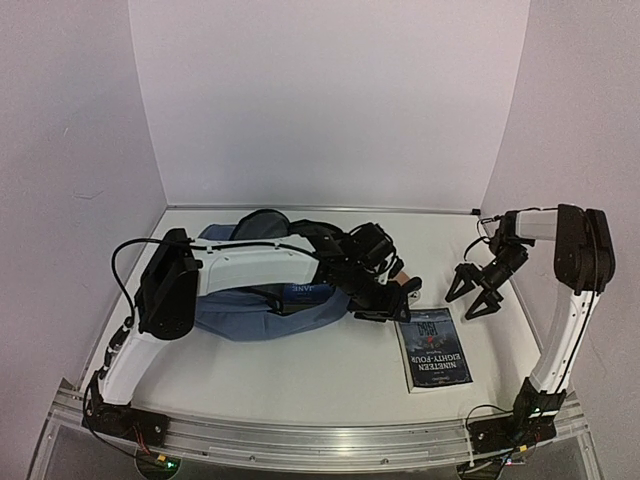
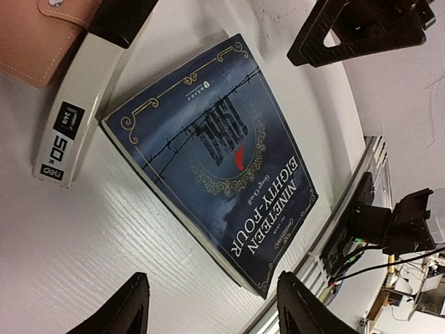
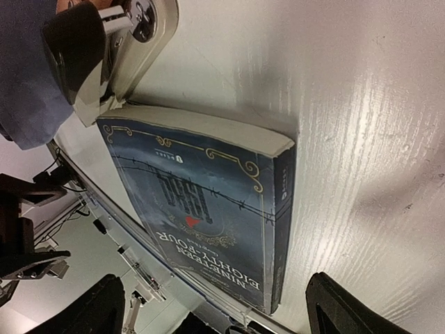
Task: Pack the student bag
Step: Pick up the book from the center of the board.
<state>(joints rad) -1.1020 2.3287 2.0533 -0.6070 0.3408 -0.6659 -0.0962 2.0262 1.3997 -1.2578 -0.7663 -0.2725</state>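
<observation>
Top external: student bag point(image 1: 232, 316) partly hidden

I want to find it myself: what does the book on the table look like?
Find the big blue student bag on the white table. Just right of it, nearer the front edge, a book lies flat. Its dark blue cover says Nineteen Eighty-Four in pale letters, unlike the slim white stapler beside it.
</observation>
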